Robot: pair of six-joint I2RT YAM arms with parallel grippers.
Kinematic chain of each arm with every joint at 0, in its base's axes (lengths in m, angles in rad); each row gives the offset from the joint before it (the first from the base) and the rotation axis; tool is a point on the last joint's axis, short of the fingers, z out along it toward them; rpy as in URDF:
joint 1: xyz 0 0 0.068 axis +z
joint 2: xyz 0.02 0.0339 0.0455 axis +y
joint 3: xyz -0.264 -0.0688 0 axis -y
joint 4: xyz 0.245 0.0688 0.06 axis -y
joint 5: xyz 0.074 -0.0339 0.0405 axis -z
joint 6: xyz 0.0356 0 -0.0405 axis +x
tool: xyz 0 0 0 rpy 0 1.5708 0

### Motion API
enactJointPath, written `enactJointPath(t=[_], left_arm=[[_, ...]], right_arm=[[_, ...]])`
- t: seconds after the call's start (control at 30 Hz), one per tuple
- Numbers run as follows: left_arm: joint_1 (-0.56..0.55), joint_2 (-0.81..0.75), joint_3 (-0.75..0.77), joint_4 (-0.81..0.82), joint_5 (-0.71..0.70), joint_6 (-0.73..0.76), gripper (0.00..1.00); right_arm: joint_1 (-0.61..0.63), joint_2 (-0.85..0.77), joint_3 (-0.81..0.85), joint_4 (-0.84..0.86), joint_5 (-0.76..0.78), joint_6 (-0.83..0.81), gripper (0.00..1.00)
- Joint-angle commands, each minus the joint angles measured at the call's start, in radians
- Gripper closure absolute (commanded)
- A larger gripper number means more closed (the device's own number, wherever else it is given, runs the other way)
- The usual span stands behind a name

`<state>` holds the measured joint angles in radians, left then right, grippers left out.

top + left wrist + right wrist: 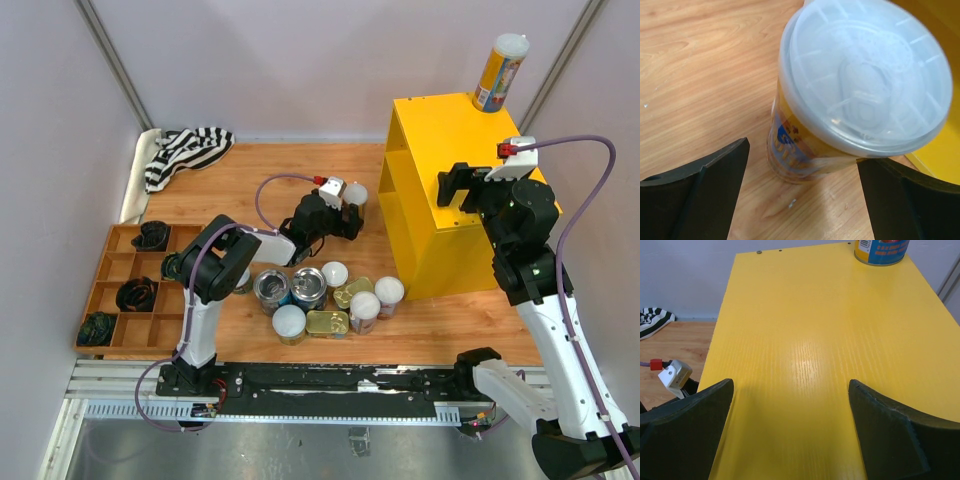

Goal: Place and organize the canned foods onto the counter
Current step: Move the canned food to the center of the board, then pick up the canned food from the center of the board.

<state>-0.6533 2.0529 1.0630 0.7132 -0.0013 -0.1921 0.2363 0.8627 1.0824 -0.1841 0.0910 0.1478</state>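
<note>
Yellow tube can [840,100] stands mid-frame inside the left gripper [802,152], jaws released; right gripper [790,385], jaws released, hovers above counter [815,315].

**Robot test cell in a lab**

Plain white panels [300,60] enclose a wooden desk [300,170]. At the frame's lower edge, the cabled left arm [205,280] and right arm [530,260] stand bolted to a metal rail [330,380]. Grey struts [110,50] cross the upper corners.

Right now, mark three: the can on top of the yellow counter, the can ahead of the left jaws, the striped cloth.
Top can [497,78]: top external view, its label.
Table can [867,75]: left wrist view, middle of its lid.
Striped cloth [185,152]: top external view, middle of the bunch.
</note>
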Motion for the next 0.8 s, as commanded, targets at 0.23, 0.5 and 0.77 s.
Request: enactJointPath(t=[0.23, 0.5, 0.77], left_arm=[[-0.012, 0.013, 0.083, 0.054, 0.013, 0.005, 0.09], [-0.020, 0.036, 0.140, 0.000, 0.008, 0.019, 0.12], [-0.019, 0.083, 0.238, -0.158, 0.087, 0.065, 0.98]], right_arm=[[0.011, -0.010, -0.014, -0.003, 0.015, -0.016, 0.02], [0.011, -0.015, -0.017, -0.005, 0.052, -0.014, 0.02], [0.011, -0.017, -0.017, -0.010, 0.056, -0.015, 0.02]])
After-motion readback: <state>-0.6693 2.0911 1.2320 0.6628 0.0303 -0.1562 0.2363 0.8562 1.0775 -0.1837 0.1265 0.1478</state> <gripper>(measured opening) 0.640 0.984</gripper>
